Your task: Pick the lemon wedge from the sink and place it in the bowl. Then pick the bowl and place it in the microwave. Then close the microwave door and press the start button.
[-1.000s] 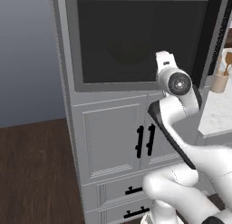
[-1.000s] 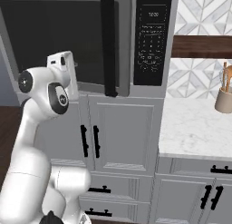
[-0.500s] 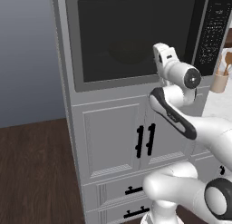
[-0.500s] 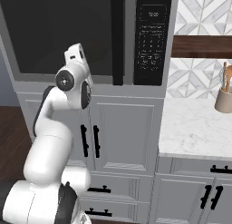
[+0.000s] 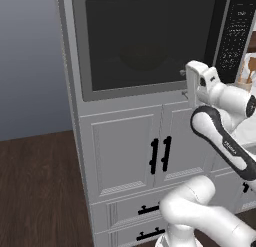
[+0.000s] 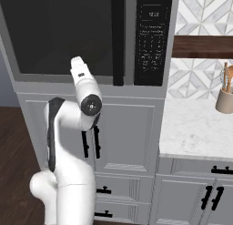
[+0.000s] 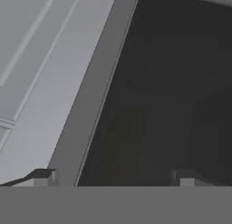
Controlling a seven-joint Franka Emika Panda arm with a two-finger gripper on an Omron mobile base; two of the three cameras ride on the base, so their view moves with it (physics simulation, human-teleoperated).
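- Grey cabinets [image 5: 125,156] under a built-in microwave [image 6: 91,37], marble worktop [image 6: 195,128] to the right with a utensil jar [image 6: 224,99].
- Door [image 5: 145,41] shut flush, bar handle [image 6: 118,37] upright beside the button panel [image 6: 152,37].
- Bowl [image 5: 142,53] dimly visible through the glass, inside the cavity; wedge too dark to make out.
- Fingers [image 7: 113,177] spread wide, empty, tips close to the door's lower frame and glass in the hand view.
- Step in hand, by judgement: start button only.
- Swing right past the handle, clear of it.
- Bring fingers together first, so one narrow tip meets one key.
- Aim low on the panel; labels too small to read, so confirm from the hand view before pushing.
- Push straight in, short and gentle, then back off square.
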